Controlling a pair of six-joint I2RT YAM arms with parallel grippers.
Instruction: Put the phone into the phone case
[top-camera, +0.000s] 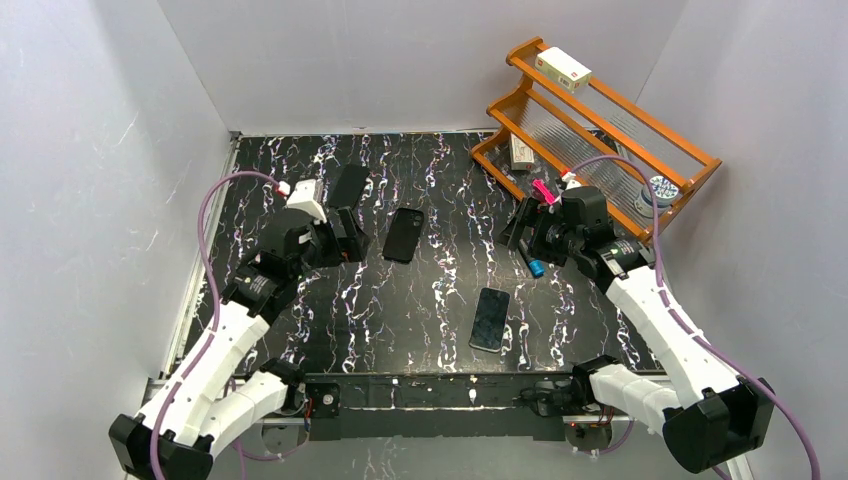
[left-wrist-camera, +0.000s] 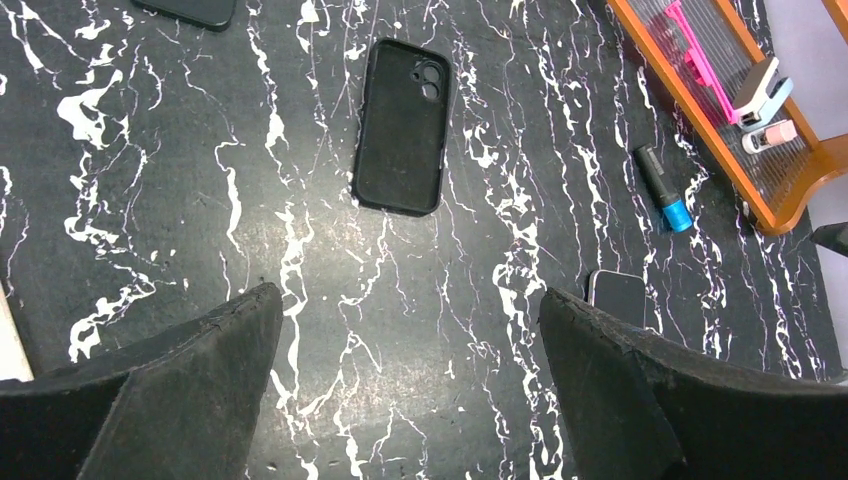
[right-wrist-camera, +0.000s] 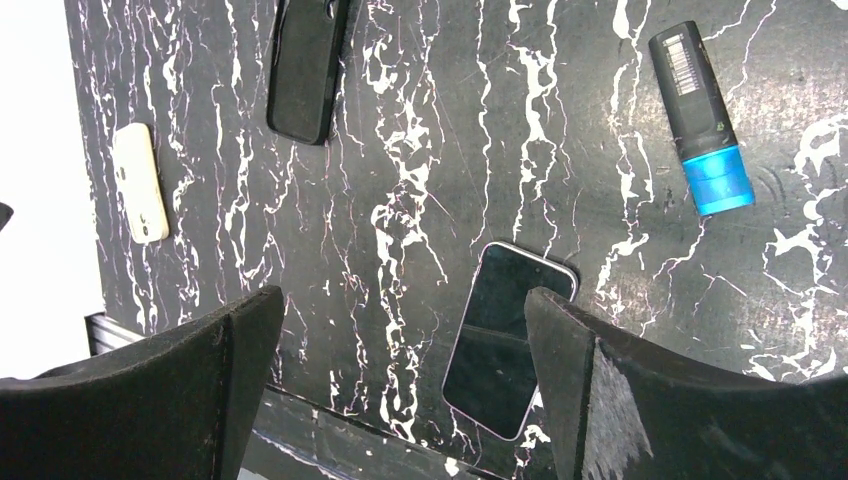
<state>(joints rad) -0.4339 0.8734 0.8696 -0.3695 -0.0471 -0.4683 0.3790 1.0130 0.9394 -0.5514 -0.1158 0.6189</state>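
1. The phone (top-camera: 490, 320) is shown lying flat and screen-up on the black marbled tabletop (top-camera: 420, 310), right of centre and towards the near edge.
2. The phone case (left-wrist-camera: 402, 128) is shown lying flat further back and to the left, well apart from the phone. A camera cut-out is visible at one end of it.
3. The left claw (left-wrist-camera: 410, 300) is held released above the tabletop, near the case. Nothing is gripped between its fingers.
4. The right claw (right-wrist-camera: 402, 298) is likewise held released and empty above the tabletop. In the right wrist view, the phone is seen between its fingers, on the surface below.
5. A black marker with a blue cap (right-wrist-camera: 700, 115) is seen lying on the tabletop, just in front of the orange rack (left-wrist-camera: 705, 125).
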